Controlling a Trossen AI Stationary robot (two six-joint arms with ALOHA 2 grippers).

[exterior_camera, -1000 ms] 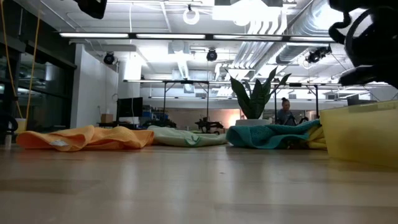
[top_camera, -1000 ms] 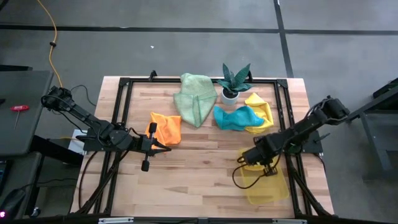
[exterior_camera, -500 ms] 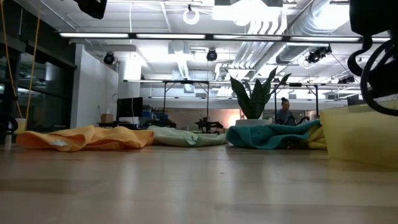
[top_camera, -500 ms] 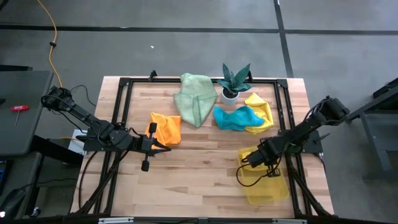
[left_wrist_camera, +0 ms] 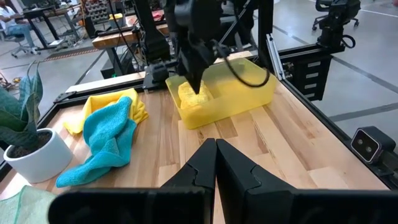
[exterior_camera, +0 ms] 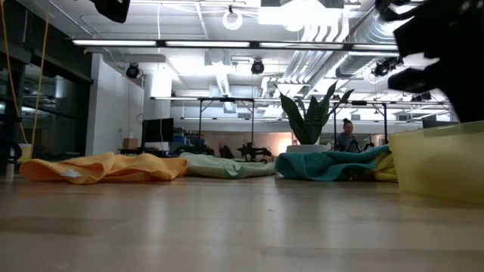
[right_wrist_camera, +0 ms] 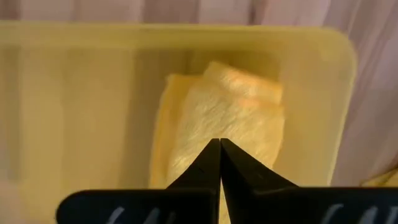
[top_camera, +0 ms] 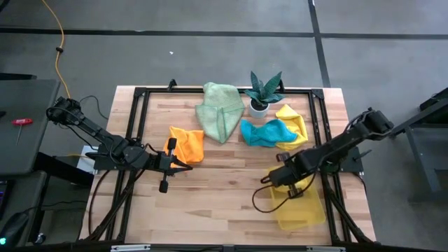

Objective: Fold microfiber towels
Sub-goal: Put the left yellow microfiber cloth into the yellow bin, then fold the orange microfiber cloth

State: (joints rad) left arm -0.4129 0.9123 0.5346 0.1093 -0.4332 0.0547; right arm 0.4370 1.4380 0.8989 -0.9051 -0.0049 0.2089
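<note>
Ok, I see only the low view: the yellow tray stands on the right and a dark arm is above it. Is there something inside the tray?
Observer: Yes, a folded yellow towel lies inside the tray.
Operator: Does the right gripper hold it?
Observer: No. The right gripper is above that towel with its fingers shut, and there is no cloth between them.
Operator: And where is the left gripper?
Observer: The left gripper is shut and well above the level of the orange towel, not holding it.
</note>
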